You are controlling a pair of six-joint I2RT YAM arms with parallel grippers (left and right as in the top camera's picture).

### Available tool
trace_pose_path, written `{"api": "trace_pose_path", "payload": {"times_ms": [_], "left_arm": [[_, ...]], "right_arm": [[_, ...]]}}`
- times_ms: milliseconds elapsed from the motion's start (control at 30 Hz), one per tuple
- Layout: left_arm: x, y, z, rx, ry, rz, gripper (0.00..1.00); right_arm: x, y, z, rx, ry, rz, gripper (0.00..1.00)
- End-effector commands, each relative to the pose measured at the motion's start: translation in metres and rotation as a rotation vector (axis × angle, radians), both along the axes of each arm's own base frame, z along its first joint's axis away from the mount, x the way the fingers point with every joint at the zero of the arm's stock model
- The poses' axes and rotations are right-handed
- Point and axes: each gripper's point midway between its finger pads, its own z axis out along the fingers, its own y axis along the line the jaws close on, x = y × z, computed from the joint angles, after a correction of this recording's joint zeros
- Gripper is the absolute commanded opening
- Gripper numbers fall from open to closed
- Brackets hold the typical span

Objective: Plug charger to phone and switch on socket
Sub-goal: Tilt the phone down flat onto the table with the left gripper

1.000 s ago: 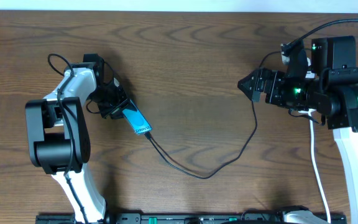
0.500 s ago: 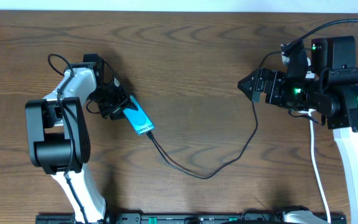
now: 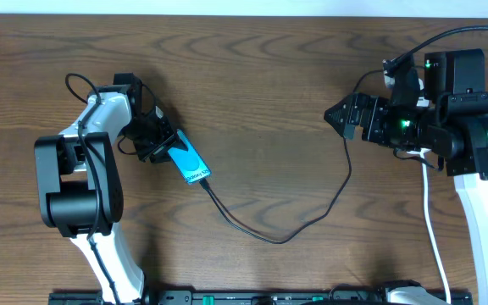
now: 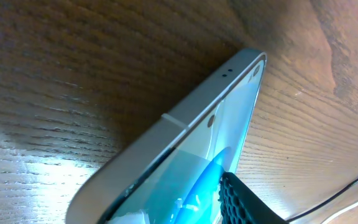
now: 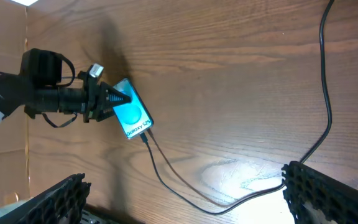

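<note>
Overhead, left of frame: left gripper at upper-left end of phone. Can't tell if its jaws clamp it (left wrist cam shows just one pad over the screen). Charger meets phone's lower end, loops rt. Right gripper, upper right: jaws wide apart, empty, clear only from its wrist cam.

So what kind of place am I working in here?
Probably a lab robot test bench: a wood-grain table, a left arm and a right arm working over it, and a phone with a black charger cable running to it.
</note>
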Motion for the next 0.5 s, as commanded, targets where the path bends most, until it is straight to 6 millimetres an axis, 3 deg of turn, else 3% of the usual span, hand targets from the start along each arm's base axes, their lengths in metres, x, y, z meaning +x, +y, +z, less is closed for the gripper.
{"api": "trace_pose_path", "payload": {"times_ms": [0,467], "left_arm": [[-0.0078,0.0094,-0.0082,0.060,0.016,-0.024,0.40],[-0.0114,0.0093,-0.0078,0.059,0.032,-0.024,0.40]], "right_arm": [[-0.0034,0.0023,0.0044,-0.007,-0.018,0.017,0.99],[-0.0041,0.0022,0.0039,-0.008,-0.015,0.017,0.99]]}}
